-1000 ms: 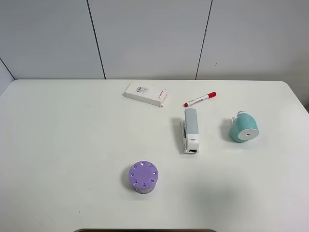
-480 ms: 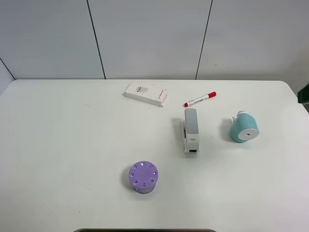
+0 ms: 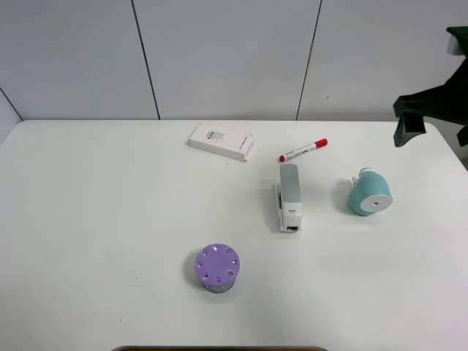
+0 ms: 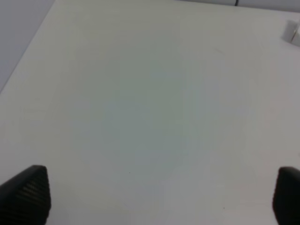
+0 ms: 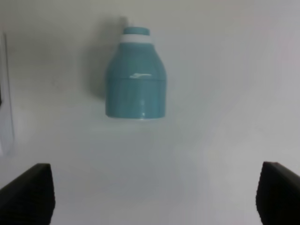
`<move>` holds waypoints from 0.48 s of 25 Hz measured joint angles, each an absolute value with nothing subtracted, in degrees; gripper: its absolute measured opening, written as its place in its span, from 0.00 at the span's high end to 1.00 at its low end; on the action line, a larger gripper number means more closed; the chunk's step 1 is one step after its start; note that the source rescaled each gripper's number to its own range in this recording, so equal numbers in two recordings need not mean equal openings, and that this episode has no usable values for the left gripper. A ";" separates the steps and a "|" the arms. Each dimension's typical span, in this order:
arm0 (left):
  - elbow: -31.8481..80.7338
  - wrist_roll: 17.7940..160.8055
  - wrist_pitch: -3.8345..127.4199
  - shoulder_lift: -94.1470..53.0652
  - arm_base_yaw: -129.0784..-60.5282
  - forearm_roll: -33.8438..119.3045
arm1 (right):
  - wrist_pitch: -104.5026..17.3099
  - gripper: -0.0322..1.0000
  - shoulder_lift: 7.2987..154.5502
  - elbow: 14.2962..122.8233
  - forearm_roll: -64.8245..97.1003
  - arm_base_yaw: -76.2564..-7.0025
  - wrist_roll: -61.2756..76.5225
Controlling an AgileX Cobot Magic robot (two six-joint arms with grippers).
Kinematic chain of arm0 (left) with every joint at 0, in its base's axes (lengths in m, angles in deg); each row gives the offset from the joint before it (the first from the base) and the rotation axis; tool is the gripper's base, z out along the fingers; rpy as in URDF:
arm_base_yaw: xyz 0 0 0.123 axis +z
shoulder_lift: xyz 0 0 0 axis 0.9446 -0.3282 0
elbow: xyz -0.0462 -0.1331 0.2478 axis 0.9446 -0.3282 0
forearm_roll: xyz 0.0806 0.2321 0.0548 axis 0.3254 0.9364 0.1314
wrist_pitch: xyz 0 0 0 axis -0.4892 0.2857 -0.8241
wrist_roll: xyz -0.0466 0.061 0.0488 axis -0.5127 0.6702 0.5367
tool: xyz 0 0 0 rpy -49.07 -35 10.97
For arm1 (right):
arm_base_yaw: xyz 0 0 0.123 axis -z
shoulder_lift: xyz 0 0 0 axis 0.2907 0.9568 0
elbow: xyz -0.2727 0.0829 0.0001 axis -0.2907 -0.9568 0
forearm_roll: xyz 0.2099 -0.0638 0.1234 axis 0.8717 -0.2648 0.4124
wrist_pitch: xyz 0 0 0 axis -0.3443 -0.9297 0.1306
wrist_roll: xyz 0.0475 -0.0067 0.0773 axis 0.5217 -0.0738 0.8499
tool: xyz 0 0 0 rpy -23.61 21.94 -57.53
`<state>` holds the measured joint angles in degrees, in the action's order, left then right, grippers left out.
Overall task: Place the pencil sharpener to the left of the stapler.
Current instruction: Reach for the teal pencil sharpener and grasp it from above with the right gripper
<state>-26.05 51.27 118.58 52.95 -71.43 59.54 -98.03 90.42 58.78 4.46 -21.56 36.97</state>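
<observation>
On the table (image 3: 110, 219), in the high view, the sharpener (image 3: 369, 194) is seen lying to the right of the stapler (image 3: 289, 197), apart from it, with its white face turned toward the camera. The right arm (image 3: 428, 102) is raised near the table's far right corner, well apart from the sharpener.

In the left wrist view, the left gripper (image 4: 154, 194) is shown with jaws spread wide above the table.

In the right wrist view, the right gripper (image 5: 152, 194) is likewise spread wide. The sharpener is seen ahead of the gap, clear of both fingers.
</observation>
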 joint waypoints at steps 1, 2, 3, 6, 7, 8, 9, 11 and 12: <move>-26.05 51.27 118.58 52.95 -71.43 59.54 | -98.03 0.00 92.12 59.37 5.00 -21.56 36.97; -26.05 51.27 118.58 52.95 -71.43 59.54 | -98.03 0.00 93.50 59.82 5.50 -21.56 36.97; -26.05 51.27 118.58 52.95 -71.43 59.54 | -98.03 0.00 95.10 60.27 5.67 -21.56 36.97; -26.05 51.27 118.58 52.95 -71.43 59.54 | -97.63 0.00 99.10 60.79 6.01 -21.56 36.92; -26.05 51.27 118.58 52.95 -71.43 59.54 | -97.62 0.00 100.30 60.79 6.01 -21.56 36.78; -26.05 51.27 118.58 52.95 -71.43 59.54 | -97.56 0.00 101.43 60.79 6.01 -21.56 36.73; -26.05 51.27 118.58 52.95 -71.43 59.54 | -97.42 0.00 102.29 60.79 6.01 -21.56 36.59; -26.05 51.27 118.58 52.95 -71.43 59.54 | -96.69 0.00 104.15 60.79 6.01 -21.56 36.24; -26.05 51.27 118.58 52.95 -71.43 59.54 | -96.44 0.00 104.98 60.79 6.01 -21.56 36.11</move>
<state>-26.05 51.27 118.58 52.95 -71.43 59.54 -96.44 104.98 60.79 6.01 -21.56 36.11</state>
